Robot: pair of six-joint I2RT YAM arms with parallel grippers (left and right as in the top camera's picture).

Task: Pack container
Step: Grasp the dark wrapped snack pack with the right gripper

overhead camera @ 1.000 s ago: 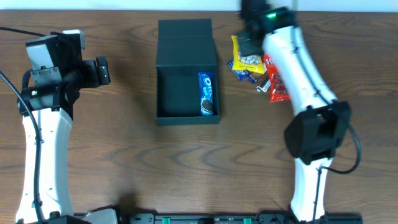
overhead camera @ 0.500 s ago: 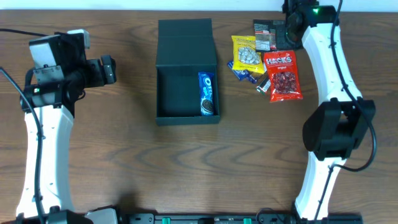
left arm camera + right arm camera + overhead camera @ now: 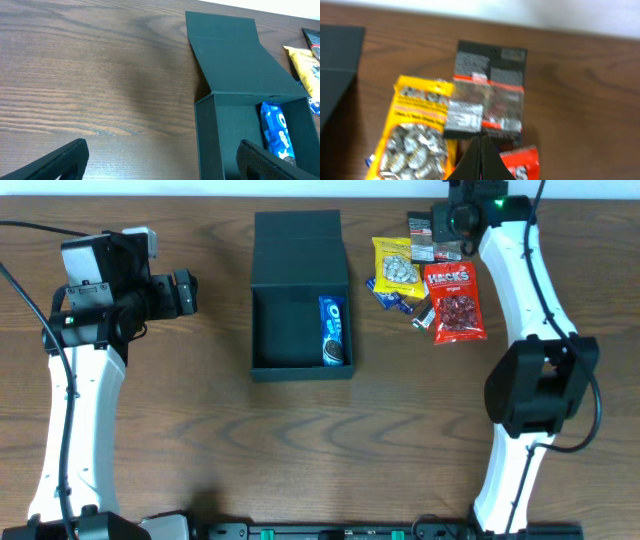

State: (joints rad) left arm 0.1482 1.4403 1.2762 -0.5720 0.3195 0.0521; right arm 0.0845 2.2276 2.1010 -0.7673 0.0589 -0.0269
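Fingers, left gripper [image 3: 162, 150]: spread wide apart, nothing between them, hovering over bare wood left of the container [image 3: 285, 330]. Fingers, right gripper [image 3: 481, 142]: tips pressed together, holding nothing, poised over the snack pile at the far right.

Item 1, container: dark, matte, square box, upper centre of the table [image 3: 200, 430]. Its lid [image 3: 298, 250] was hinged back flat, its far edge close to the table's far edge. No writing was visible on box or lid.

Item 2, Oreo packet [image 3: 333, 330]: blue, lettered "OREO" in white, lying lengthwise against the box's right inner wall. The remainder of the box floor was bare.

Item 3, yellow packet [image 3: 397, 268]: just right of the lid, printed panel showing pale round pieces; the lettering was too blurred to read.

Item 4, blue wrappers [image 3: 392, 295]: partly tucked under the yellow packet's near end; no legible text.

Item 5, red packet [image 3: 455, 302]: marked "HACKS", touching the yellow packet's right side.

Item 6, dark packet [image 3: 487, 90]: black with red bands and a white label, print unreadable, farthest back, overlapping the tops of items 3 and 5.

Open room: bare wood left of the box up to the left gripper, and across the whole near half of the table.
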